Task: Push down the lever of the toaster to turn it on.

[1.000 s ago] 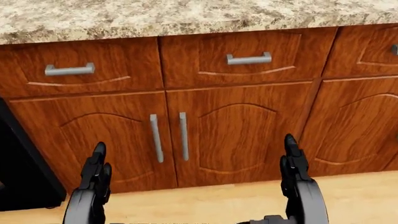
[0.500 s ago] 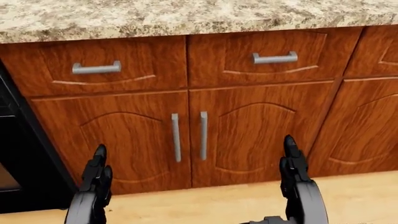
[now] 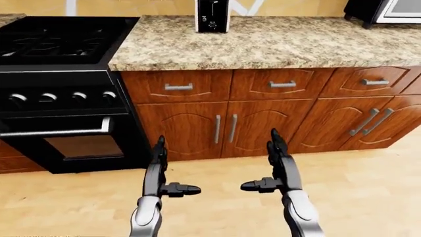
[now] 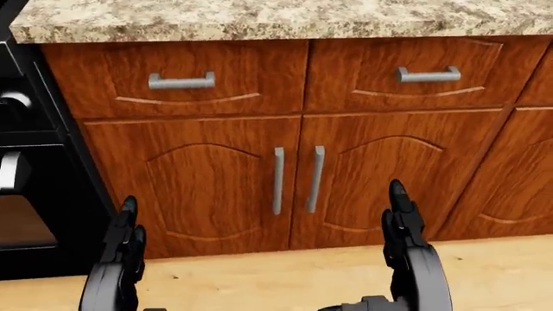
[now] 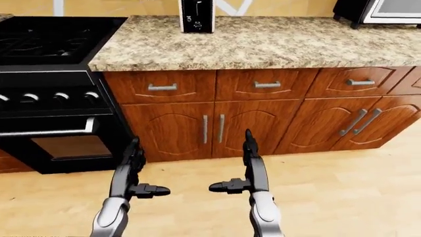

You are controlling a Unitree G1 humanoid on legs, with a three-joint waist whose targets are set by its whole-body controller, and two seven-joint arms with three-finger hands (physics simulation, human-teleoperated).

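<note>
**Approach to the toaster: hands low, lever out of reach**

Nearest the cameras, the left hand (image 3: 160, 174) and right hand (image 3: 276, 170) hang empty over the floor (image 3: 368, 187), fingers extended and spread, gripping nothing. Beyond them stand the cabinet doors (image 3: 223, 129) and drawers (image 3: 230, 85), then the counter (image 3: 263, 44). The toaster (image 3: 211, 16) stands upright at the counter's far edge, well apart from both hands.

Judged procedure: step closer to the cabinets, raise one hand above the counter, then press the lever straight down. The stove (image 3: 59, 89) lies left; the microwave (image 3: 388, 11) sits far right. Nothing blocks the toaster.
</note>
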